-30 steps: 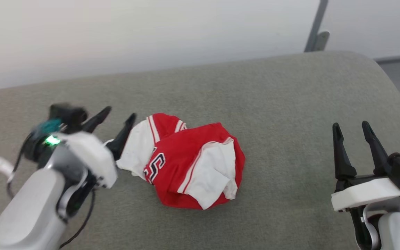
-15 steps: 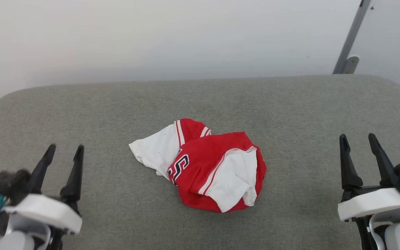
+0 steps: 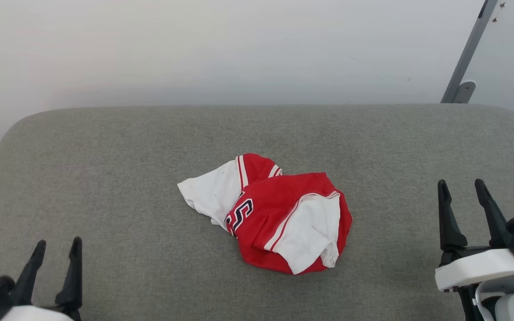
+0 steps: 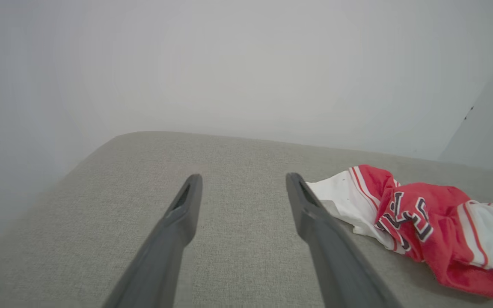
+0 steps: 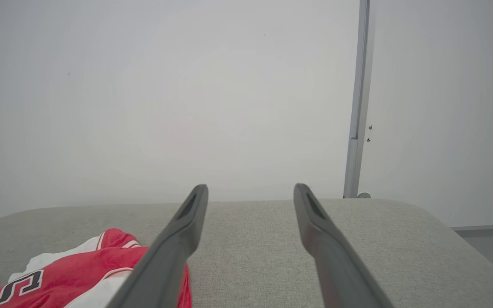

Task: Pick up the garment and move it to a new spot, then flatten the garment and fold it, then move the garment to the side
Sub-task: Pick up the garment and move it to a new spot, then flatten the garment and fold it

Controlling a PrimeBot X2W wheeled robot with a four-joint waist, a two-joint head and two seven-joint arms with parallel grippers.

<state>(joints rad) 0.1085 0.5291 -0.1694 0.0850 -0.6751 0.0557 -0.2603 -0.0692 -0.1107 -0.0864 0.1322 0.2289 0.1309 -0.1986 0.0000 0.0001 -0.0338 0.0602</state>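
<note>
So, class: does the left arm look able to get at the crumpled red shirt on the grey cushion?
Probably yes. The left arm's jaws stand open, and just bare cushion lies between them and the garment, which nothing covers; a reach to its right should do.

Folds of the garment (image 3: 283, 209) hide most lettering; left pincer (image 3: 59, 241) cropped at bottom edge

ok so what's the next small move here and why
Probably reach the open right pincer toward the right side of the crumpled red-and-white jersey shirt: it lies bunched on the grey fabric cushion, and the left pincer is open too, clear of it.
</note>
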